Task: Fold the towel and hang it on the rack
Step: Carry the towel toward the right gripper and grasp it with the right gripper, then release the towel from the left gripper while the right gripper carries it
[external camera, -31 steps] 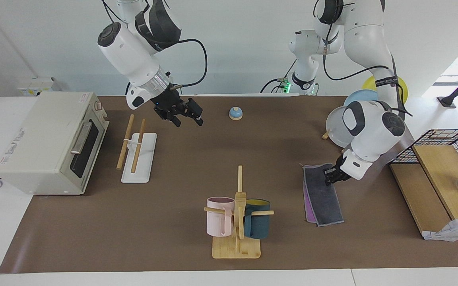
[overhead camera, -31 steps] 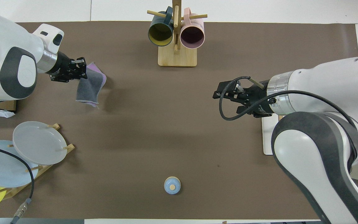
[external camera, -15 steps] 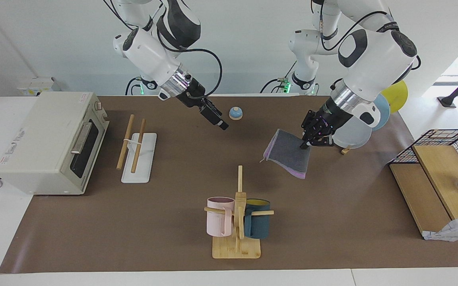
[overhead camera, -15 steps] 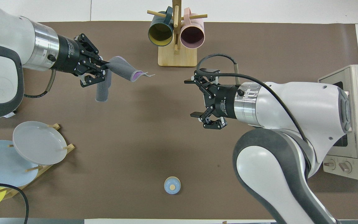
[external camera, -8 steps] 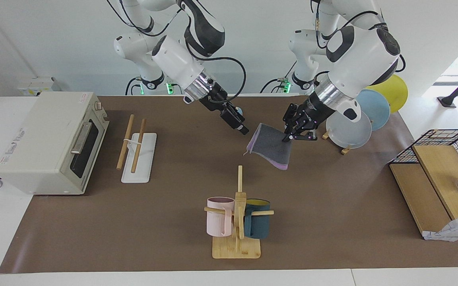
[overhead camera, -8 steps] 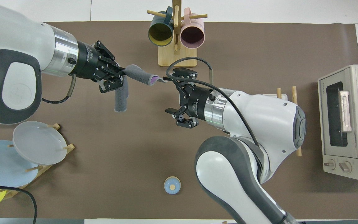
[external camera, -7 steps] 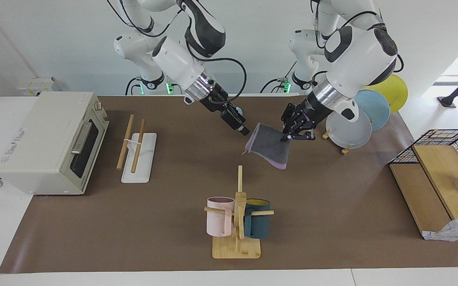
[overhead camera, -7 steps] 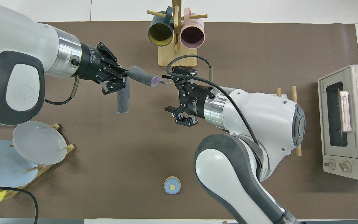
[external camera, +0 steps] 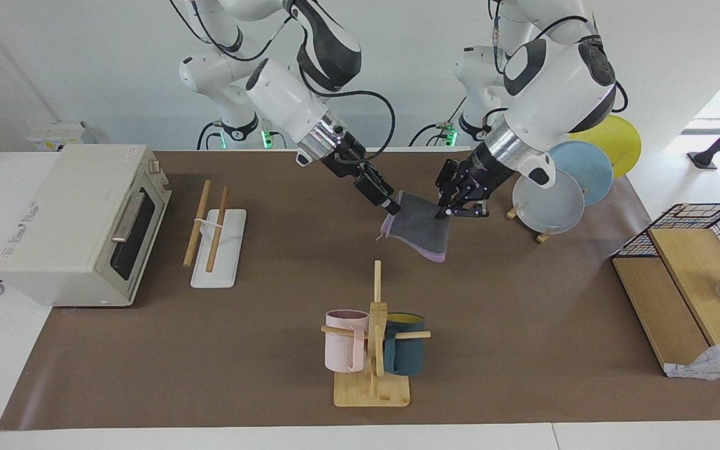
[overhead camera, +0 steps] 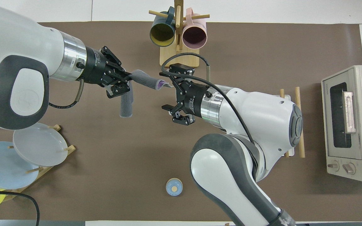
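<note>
Towel hung in the air over the middle of the mat, folded, dark grey face out with a purple edge along its lower side and a loose thread at one corner. We saw the left gripper clamped on its upper corner at the left arm's end; soft cloth drooped from that pinch. Right gripper sat at the other upper corner, jaws apart in the overhead view, one finger level with the towel's purple tip; we could not tell whether it touched the cloth. Rack stood on the mat in front of the oven, toward the right arm's end, well apart from the towel: two bare round wooden rods over a flat white base. Mug tree, bamboo, stood farther from the robots than the towel, with a pink mug and a dark teal mug on its pegs. Plates leaned in a wooden stand at the left arm's end.
</note>
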Motion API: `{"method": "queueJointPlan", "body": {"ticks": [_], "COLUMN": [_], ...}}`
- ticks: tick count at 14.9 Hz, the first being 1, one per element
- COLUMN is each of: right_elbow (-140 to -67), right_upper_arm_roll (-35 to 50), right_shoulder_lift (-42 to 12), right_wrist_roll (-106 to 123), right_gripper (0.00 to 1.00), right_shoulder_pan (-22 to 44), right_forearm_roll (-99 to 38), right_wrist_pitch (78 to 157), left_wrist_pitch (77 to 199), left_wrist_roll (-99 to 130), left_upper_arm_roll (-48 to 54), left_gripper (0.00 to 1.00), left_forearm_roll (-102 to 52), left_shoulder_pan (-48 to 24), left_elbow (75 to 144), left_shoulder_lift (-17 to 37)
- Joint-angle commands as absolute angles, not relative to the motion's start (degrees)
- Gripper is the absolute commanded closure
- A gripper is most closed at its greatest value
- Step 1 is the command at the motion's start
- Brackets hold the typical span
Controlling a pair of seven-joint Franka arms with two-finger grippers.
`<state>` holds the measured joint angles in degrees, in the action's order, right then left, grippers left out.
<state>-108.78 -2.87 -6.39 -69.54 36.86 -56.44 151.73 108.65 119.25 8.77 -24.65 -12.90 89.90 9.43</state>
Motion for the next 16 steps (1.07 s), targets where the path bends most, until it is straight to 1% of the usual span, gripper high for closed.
{"method": "queueJointPlan", "body": {"ticks": [1, 3, 4, 5, 7, 9, 10, 11, 12, 16], "right_elbow": [-105.4, -104.6, -104.5, -104.4, -104.4, -104.5, -104.5, -104.5, -104.4, -104.3], "right_upper_arm_roll": [-3.0, -3.0, -3.0, -3.0, -3.0, -3.0, -3.0, -3.0, -3.0, -3.0], "right_shoulder_lift": [-9.6, -10.2, -10.3, -10.3, -10.3, -10.3, -10.3, -10.3, -10.3, -10.3], "right_wrist_roll": [-70.3, -70.3, -70.3, -70.2, -69.9, -69.8, -69.8, -69.8, -69.7, -69.0], "right_gripper": [0.00, 0.00, 0.03, 0.12, 0.41, 0.63, 0.78, 0.92, 1.00, 1.00], "right_shoulder_pan": [37.9, 38.1, 38.1, 38.1, 38.2, 38.1, 38.2, 38.1, 38.1, 38.1], "right_forearm_roll": [-58.0, -57.9, -57.9, -57.9, -57.8, -57.8, -57.8, -57.8, -57.8, -57.0], "right_wrist_pitch": [153.2, 154.0, 154.0, 154.1, 154.2, 154.2, 154.2, 154.2, 154.2, 154.1], "left_wrist_pitch": [109.4, 109.4, 109.4, 109.3, 109.3, 109.2, 109.2, 109.1, 109.0, 109.2], "left_wrist_roll": [120.6, 120.8, 120.9, 121.2, 121.2, 121.2, 121.3, 121.4, 121.4, 121.3], "left_upper_arm_roll": [8.3, 8.3, 8.3, 8.3, 8.3, 8.3, 8.3, 8.3, 8.3, 8.3], "left_gripper": [1.00, 1.00, 1.00, 1.00, 1.00, 1.00, 1.00, 1.00, 1.00, 1.00], "left_forearm_roll": [-25.9, -25.9, -25.9, -25.9, -25.9, -25.9, -25.9, -25.9, -25.9, -25.9], "left_shoulder_pan": [-13.7, -14.0, -14.0, -14.0, -14.0, -14.1, -14.1, -14.1, -14.1, -14.1], "left_elbow": [92.3, 92.3, 92.4, 92.4, 92.4, 92.4, 92.4, 92.4, 92.4, 93.2], "left_shoulder_lift": [7.5, 7.5, 7.5, 7.5, 7.5, 7.5, 7.5, 7.4, 7.4, 7.0]}}
